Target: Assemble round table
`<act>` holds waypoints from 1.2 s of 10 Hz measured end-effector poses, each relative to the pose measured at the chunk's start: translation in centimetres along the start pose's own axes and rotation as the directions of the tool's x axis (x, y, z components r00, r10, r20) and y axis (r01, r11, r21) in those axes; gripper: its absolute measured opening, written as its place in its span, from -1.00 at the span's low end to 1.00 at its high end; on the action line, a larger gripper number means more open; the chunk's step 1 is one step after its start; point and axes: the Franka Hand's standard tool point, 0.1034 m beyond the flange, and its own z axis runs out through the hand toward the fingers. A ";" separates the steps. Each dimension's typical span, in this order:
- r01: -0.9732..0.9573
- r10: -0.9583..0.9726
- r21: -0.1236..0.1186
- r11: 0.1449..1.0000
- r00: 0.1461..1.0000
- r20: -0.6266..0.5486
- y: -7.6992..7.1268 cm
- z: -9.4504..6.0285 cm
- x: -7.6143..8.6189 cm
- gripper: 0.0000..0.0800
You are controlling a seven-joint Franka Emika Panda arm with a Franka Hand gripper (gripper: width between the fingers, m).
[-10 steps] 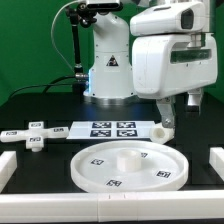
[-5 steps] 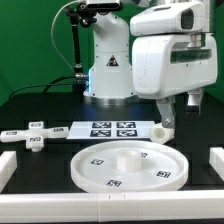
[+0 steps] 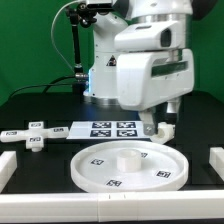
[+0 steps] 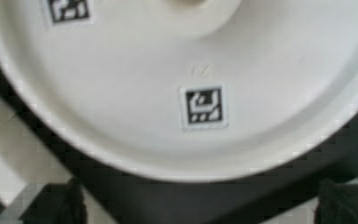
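The hand (image 3: 151, 126) hangs low over the desk (image 3: 45, 168). In the wrist view its fingers (image 4: 48, 205) show as two dark, blurred shapes standing well apart, with only black mat between them, so it is spread and carrying nothing.

Directly under and in front of the hand lies the round table's large rimmed disc (image 3: 128, 166), flat on the desk. Its raised rim and a low central hub face upward. The wrist view is almost filled by the disc's curved edge (image 4: 176, 80) and one of its square tags (image 4: 202, 106). From this I judge the hand is above the disc's border rather than its middle. The disc probably lies hub-up so that the next part can be set into it from above.

Just beside the hand, on the exterior view's right, is the short thick cylinder (image 3: 167, 130), which seems to lie on its side. It is partly hidden by the arm, and I cannot tell whether a finger touches it. Lying there, it would be easy to take from above.

A little beyond the hand, toward the exterior view's left, the marker board (image 3: 112, 128) lies flat.

Farthest from the hand, past that board, rests the small cross-shaped piece (image 3: 35, 136). It lies well apart from the disc, likely parked clear of the work until its turn comes.
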 end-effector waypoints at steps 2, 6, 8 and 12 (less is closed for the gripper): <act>0.001 -0.001 0.000 1.000 1.000 0.000 0.0 0.3 -0.3 0.62; 0.003 -0.003 -0.006 1.000 1.000 0.006 0.8 1.6 -2.2 0.62; 0.003 -0.003 0.011 1.000 1.000 0.022 0.7 3.1 -3.5 0.62; -0.007 0.006 0.030 1.000 0.999 0.033 0.7 4.6 -4.4 0.62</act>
